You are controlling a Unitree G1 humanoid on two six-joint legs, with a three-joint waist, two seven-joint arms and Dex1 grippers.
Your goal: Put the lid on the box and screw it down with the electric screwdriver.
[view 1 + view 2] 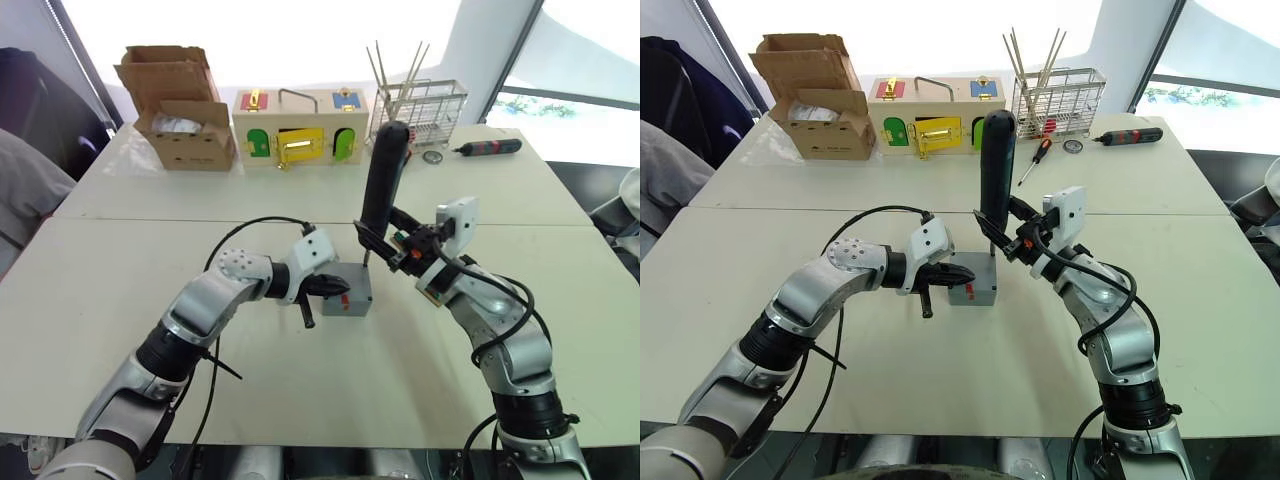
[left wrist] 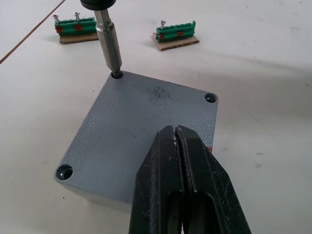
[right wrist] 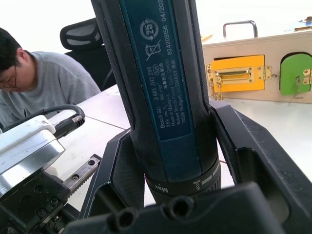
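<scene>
The grey box [image 1: 350,303] stands mid-table with the lid [image 2: 141,126] lying flat on top. My left gripper [image 2: 174,129] is shut with nothing between its fingers, and its tips rest on the lid's near side. In the head view this left gripper [image 1: 328,287] reaches the box from the left. My right gripper [image 1: 388,245] is shut on the electric screwdriver [image 1: 383,175], held upright over the box's far side. The driver's metal bit [image 2: 109,41] stands in a corner screw hole of the lid. Two other corner holes look empty.
Along the back edge are a cardboard box [image 1: 180,105], a wooden box with coloured doors [image 1: 300,128], a wire rack [image 1: 422,108] and a slim black-and-red driver [image 1: 487,148]. Two green screw holders [image 2: 176,35] lie to the right of the box. A person [image 3: 44,85] sits at the left.
</scene>
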